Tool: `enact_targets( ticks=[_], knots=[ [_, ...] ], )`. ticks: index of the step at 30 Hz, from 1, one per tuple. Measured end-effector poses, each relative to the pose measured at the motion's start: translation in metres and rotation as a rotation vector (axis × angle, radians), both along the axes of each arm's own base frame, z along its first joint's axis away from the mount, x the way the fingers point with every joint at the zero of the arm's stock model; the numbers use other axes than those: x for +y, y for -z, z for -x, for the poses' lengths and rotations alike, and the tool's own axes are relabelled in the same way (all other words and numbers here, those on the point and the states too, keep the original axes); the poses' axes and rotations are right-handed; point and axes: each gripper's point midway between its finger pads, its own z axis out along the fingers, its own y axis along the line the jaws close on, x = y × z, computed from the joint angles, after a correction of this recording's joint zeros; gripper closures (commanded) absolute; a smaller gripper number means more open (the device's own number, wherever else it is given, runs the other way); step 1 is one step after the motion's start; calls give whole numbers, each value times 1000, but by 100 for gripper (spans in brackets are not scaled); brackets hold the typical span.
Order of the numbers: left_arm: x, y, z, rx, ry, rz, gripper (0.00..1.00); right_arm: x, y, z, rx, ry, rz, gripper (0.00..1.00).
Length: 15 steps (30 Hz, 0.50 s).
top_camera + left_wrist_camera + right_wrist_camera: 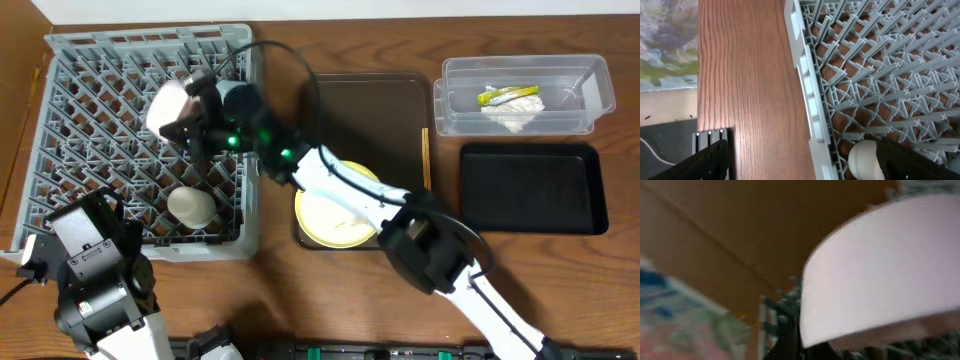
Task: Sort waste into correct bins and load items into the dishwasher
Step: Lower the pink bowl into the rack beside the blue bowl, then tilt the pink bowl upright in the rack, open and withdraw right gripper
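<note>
My right gripper (190, 120) is shut on the rim of the pinkish-white bowl (167, 105), holding it tilted over the middle of the grey dishwasher rack (70, 120). In the right wrist view the bowl (880, 265) is a blurred pale shape filling the right side. A small white cup (192, 207) lies in the rack near its front wall. My left gripper (85, 225) stands open at the rack's front left corner; its right finger (912, 160) is beside the cup (865, 160). The pale yellow plate (335, 212) lies on the brown tray.
The dark brown serving tray (375, 105) sits right of the rack, with chopsticks (425, 160) along its right edge. A clear tub (600, 95) at the back right holds a white napkin (512, 112) and a yellow-green wrapper (505, 95). The black tray (530, 188) lies in front of it.
</note>
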Motion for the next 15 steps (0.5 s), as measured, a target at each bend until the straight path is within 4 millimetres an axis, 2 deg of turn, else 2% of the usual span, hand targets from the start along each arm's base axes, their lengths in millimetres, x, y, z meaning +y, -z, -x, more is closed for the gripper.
enact_targets(
  ticks=[4, 9, 15],
  knots=[
    [0, 0, 0, 0, 0, 0, 6, -1, -18, 14, 2, -95, -69, 99],
    [0, 0, 0, 0, 0, 0, 6, 6, -18, 38, 14, -182, -70, 99],
    [0, 0, 0, 0, 0, 0, 6, 18, -14, 86, -72, -327, -61, 99]
  ],
)
